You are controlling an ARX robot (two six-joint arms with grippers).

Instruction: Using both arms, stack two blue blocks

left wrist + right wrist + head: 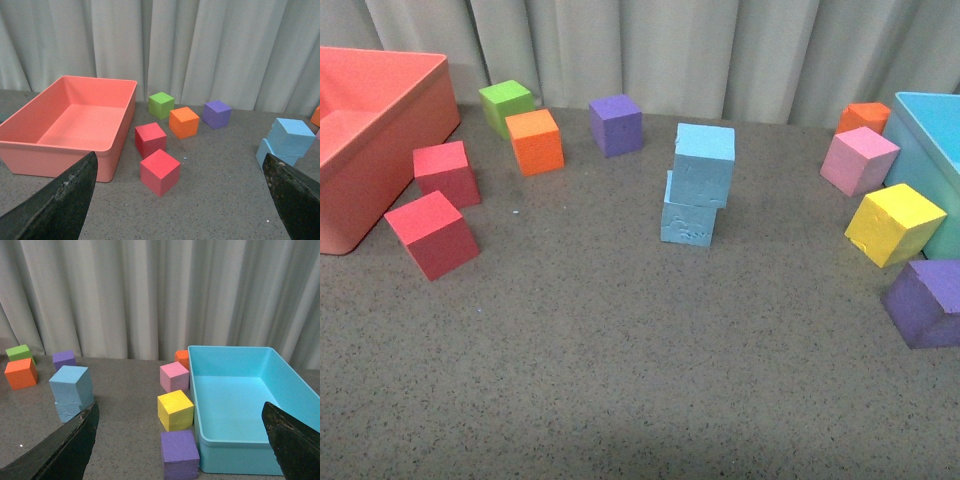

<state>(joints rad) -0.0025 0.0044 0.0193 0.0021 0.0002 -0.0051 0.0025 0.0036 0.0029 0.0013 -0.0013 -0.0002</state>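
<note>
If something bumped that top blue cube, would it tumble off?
Probably. The top sky-blue foam cube sits twisted and offset on the dented lower blue cube, so its footing looks partial. Being foam, it is likely light and would slide or tip easily. Flat faces mean it shouldn't roll far.

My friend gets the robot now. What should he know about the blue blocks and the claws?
Left gripper: open, empty, pulled back from the blocks.
Right gripper: open, empty, pulled back too.
Blocks: the top blue block sits on the bottom blue block, mid-table, twisted a bit and overhanging.
Done: the stack stands, nothing touching it.
Left: likely nothing. Maybe check it doesn't tip.
</note>
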